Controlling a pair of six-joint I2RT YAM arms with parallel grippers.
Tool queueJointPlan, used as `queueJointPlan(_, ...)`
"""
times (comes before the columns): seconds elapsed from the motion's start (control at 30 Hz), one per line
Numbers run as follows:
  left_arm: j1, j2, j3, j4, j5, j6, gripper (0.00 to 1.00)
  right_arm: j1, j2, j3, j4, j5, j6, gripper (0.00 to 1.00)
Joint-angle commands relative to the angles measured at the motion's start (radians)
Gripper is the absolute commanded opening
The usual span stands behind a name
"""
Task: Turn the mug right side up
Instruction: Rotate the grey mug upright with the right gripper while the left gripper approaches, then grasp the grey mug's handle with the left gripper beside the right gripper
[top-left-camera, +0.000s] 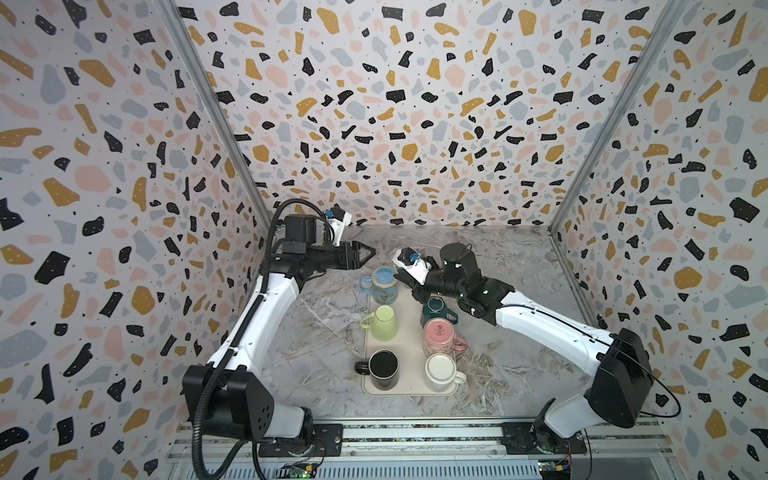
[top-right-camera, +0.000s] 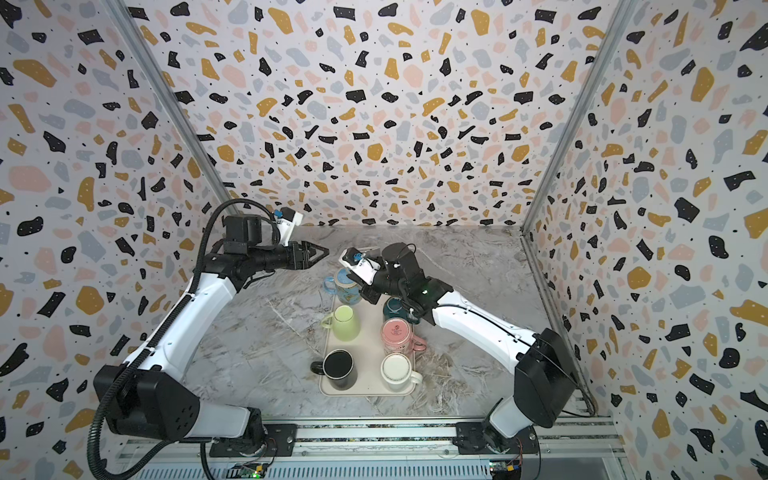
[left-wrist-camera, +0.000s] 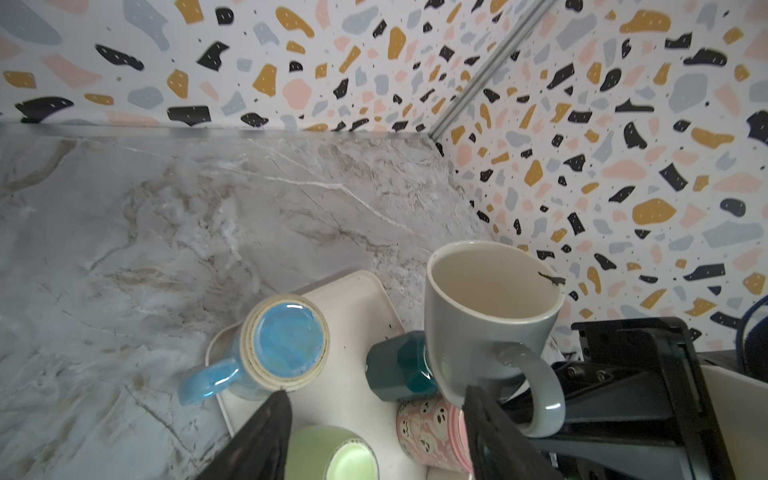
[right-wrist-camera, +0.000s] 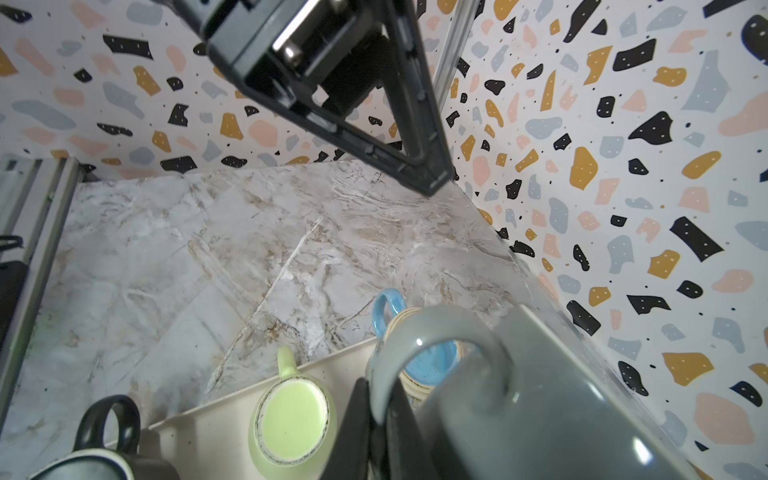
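Now my right gripper (right-wrist-camera: 380, 409) pinches the grey mug (left-wrist-camera: 490, 332) by its handle, mouth up; my left gripper (left-wrist-camera: 376, 390) stands with jaws apart.

Grey mug (left-wrist-camera: 465, 332), cream inside, mouth upward, slightly tilted, raised above the tray (left-wrist-camera: 353, 289)

A cream rectangular plastic tray (top-right-camera: 368, 345) lies on the grey marbled tabletop (top-right-camera: 257, 332). Down the tray's left side stand a blue glazed mug (top-right-camera: 341, 286) at the far end, a pale green mug (top-right-camera: 345, 323) midway and a black mug (top-right-camera: 338, 368), base up, at the near end. Down its right side stand a dark teal mug (top-right-camera: 392, 308), a pink mug (top-right-camera: 397, 332) base up, and a white mug (top-right-camera: 397, 369). The right gripper (top-right-camera: 368, 296) hangs over the tray's far end, and the left gripper (top-right-camera: 321, 252) hovers beyond its far left corner.
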Motion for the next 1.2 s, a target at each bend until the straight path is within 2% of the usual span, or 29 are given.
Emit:
queueJointPlan(0.0,-0.012,-0.029,0.017,-0.111,0.006,0.087,0.64,0.026,-0.06,0.019,-0.044,0.072,-0.102,0.0)
queueJointPlan(0.13,-0.045,-0.036,0.016,-0.137,0.021,0.115,0.57,0.047,-0.064,0.018,-0.068,0.092,-0.123,0.0)
queueJointPlan(0.43,-0.146,-0.05,-0.012,-0.184,0.04,0.169,0.56,0.06,-0.067,0.012,-0.065,0.104,-0.145,0.0)
queueJointPlan(0.87,-0.182,-0.038,-0.048,-0.154,0.082,0.158,0.5,0.09,-0.071,-0.008,-0.047,0.131,-0.184,0.0)
queueJointPlan(1.03,-0.186,-0.018,-0.049,-0.142,0.097,0.154,0.39,0.102,-0.08,-0.029,-0.021,0.146,-0.197,0.0)
queueJointPlan(1.17,-0.186,-0.011,-0.055,-0.13,0.107,0.143,0.36,0.108,-0.081,-0.039,-0.007,0.162,-0.205,0.0)
